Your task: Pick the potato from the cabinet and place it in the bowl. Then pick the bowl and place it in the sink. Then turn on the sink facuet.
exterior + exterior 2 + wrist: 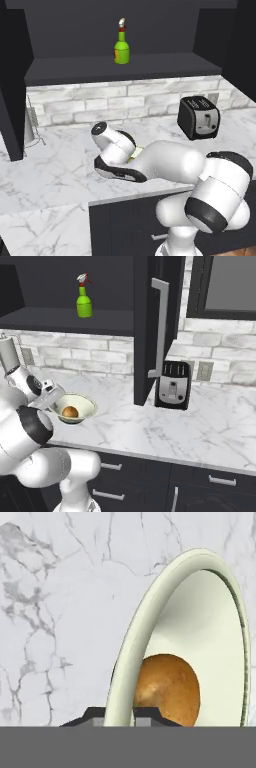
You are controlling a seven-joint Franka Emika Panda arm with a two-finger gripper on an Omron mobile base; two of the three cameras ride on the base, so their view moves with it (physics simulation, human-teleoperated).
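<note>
The pale cream-green bowl (86, 402) sits on the white marble counter (200, 421) with the orange-brown potato (70, 412) inside it. In the hand view the potato (167, 689) lies against the bowl's inner wall (210, 637). The bowl's near rim runs between my two dark fingertips, one inside and one outside. My gripper (120, 717) looks shut on that rim. From the right base view the gripper (52, 398) meets the bowl's left edge. The dark cabinet shelf (75, 70) is above. The sink and its faucet are out of view.
A green bottle (121, 50) with a red-white top stands on the cabinet shelf. The open cabinet door (150, 331) hangs over the counter right of the bowl. A black toaster (172, 385) stands by the brick wall. A slim grey stand (31, 125) is at far left.
</note>
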